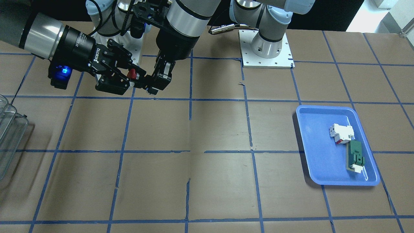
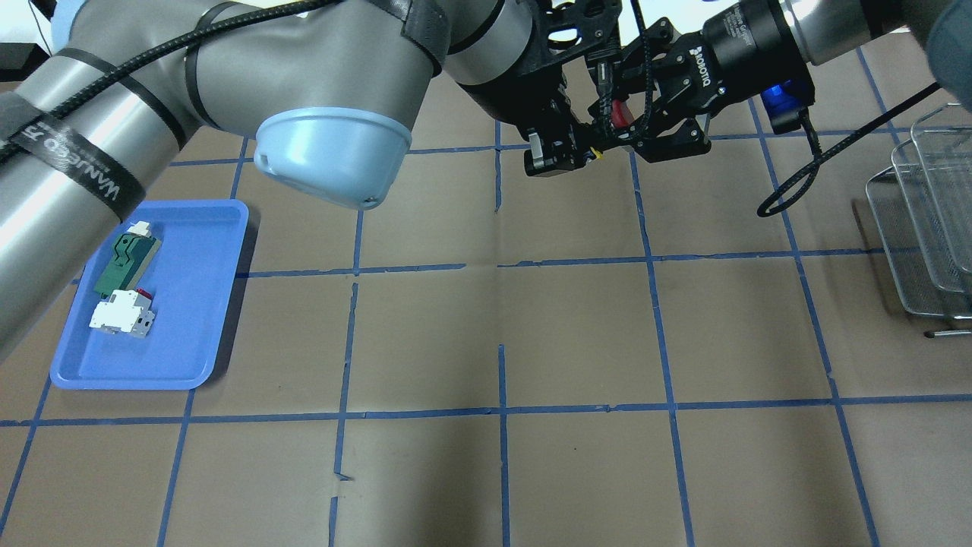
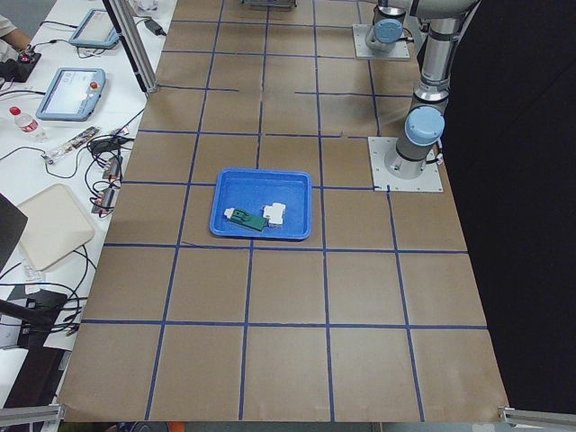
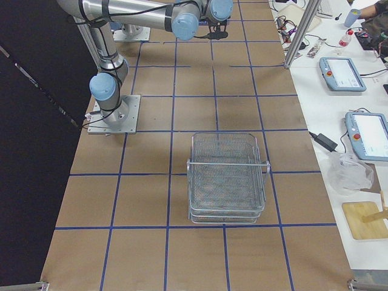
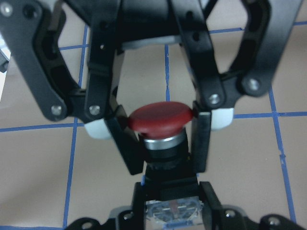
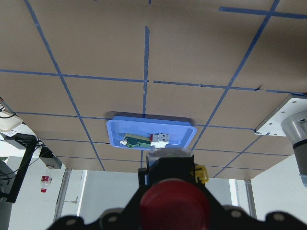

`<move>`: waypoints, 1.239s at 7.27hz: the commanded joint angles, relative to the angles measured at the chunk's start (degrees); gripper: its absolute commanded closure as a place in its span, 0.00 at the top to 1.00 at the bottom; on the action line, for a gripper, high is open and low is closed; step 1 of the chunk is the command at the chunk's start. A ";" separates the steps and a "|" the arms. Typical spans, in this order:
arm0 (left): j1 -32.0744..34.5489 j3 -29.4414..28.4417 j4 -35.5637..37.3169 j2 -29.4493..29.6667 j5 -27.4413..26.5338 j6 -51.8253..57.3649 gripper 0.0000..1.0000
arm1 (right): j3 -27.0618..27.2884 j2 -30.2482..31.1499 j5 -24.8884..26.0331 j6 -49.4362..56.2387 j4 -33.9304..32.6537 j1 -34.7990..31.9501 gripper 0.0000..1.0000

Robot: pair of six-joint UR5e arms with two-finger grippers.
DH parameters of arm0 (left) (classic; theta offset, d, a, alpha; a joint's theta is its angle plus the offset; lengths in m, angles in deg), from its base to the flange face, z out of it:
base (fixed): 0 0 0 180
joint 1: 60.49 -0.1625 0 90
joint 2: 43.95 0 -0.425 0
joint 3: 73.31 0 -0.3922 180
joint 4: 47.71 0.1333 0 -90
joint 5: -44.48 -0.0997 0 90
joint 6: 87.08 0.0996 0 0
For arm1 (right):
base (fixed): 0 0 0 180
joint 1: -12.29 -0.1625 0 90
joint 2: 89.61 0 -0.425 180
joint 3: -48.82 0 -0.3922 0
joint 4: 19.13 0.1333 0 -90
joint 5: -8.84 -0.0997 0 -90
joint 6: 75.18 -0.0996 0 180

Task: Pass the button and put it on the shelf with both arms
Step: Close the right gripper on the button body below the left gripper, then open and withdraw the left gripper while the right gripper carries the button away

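The button (image 1: 131, 73), with its red cap, hangs in the air between my two grippers over the table's robot side. In the left wrist view my left gripper (image 5: 172, 194) is shut on the button's clear-and-blue rear block (image 5: 172, 211). In that same view my right gripper (image 5: 163, 143) faces it, with a finger touching the red cap (image 5: 160, 120) on each side. In the overhead view the left gripper (image 2: 588, 148) and right gripper (image 2: 619, 128) meet at the button (image 2: 621, 114). The wire shelf (image 4: 227, 176) stands apart on the table, at the overhead view's right edge (image 2: 926, 220).
A blue tray (image 1: 323, 161) on my left side holds a white-and-red block (image 1: 341, 133) and a green-and-white part (image 1: 354, 157). The brown table is marked with blue tape lines. A black cable (image 2: 790, 190) loops below my right wrist.
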 commanded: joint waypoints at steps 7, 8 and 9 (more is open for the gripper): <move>-1.67 -5.79 -7.96 0.34 -0.61 0.09 1.00 | -0.35 0.20 0.63 0.45 -0.04 0.79 0.00; -4.03 -6.93 -13.39 0.60 -1.14 0.00 1.00 | -0.44 0.20 2.29 1.49 -0.91 1.23 0.00; -5.71 -6.77 -17.54 0.34 -3.15 -0.17 1.00 | -0.44 0.20 5.70 5.59 -2.05 2.28 0.00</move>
